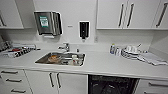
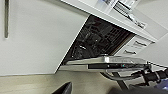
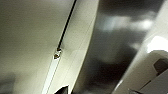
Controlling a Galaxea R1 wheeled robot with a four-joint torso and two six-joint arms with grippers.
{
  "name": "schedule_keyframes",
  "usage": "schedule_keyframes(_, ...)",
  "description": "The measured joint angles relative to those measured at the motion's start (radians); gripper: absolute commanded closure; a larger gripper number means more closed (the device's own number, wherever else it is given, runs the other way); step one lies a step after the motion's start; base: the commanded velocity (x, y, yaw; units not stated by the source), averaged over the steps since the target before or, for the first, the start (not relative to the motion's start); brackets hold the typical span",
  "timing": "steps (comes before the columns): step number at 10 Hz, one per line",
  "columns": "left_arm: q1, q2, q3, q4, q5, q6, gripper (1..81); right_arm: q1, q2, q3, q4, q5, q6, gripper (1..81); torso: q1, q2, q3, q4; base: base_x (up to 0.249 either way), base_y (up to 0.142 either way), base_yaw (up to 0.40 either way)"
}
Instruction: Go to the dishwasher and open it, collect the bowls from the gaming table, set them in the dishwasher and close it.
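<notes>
The dishwasher (image 1: 112,84) is under the white counter, right of the sink, and its dark inside with racks shows. In the left wrist view the dishwasher door (image 2: 110,62) hangs folded down, nearly level, in front of the dark cavity (image 2: 96,37). The right wrist view is close against a pale panel and a dark shiny surface that I cannot name. The bowls and the gaming table are out of view.
A steel sink (image 1: 61,58) with dishes in it and a tap (image 1: 65,46) sit in the counter (image 1: 100,65). Stacked plates and cups (image 1: 131,52) stand at the right, a cutlery tray (image 1: 16,51) at the left. White cabinets (image 1: 40,82) flank the dishwasher.
</notes>
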State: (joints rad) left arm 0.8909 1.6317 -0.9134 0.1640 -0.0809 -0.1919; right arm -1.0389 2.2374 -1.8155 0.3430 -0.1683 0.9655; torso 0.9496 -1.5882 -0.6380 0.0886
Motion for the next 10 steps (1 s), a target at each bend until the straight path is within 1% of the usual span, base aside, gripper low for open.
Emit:
schedule_keyframes(1,-0.001,-0.001,0.000,0.000,0.003,0.000,1.0,-0.022,0.008,-0.004,0.055,0.032,0.005,1.0,0.000,0.000,0.000,0.000,-0.093,0.000,0.000)
schedule_keyframes(2,-0.001,0.004,-0.001,0.000,0.001,0.000,1.0,-0.025,0.012,-0.005,0.081,0.054,0.003,1.0,0.000,0.000,0.000,0.000,-0.091,0.000,0.000)
schedule_keyframes(3,0.000,0.004,-0.001,0.000,0.002,0.000,1.0,-0.025,0.023,-0.016,0.092,0.088,0.004,1.0,0.000,0.000,0.000,0.000,-0.090,0.000,0.000)
schedule_keyframes(6,0.000,0.002,-0.002,0.000,0.003,0.000,1.0,-0.032,0.064,-0.061,0.099,0.148,0.004,1.0,0.001,0.000,0.000,0.000,-0.090,0.000,0.000)
schedule_keyframes(9,0.000,0.003,-0.001,0.000,0.007,0.000,1.0,-0.065,0.116,-0.110,0.099,0.164,-0.004,1.0,0.001,0.000,0.000,0.000,-0.084,0.000,0.000)
schedule_keyframes(10,-0.001,0.004,-0.002,0.000,0.010,0.000,1.0,-0.085,0.126,-0.111,0.097,0.131,-0.016,1.0,0.001,0.000,0.000,0.000,-0.073,0.000,0.000)
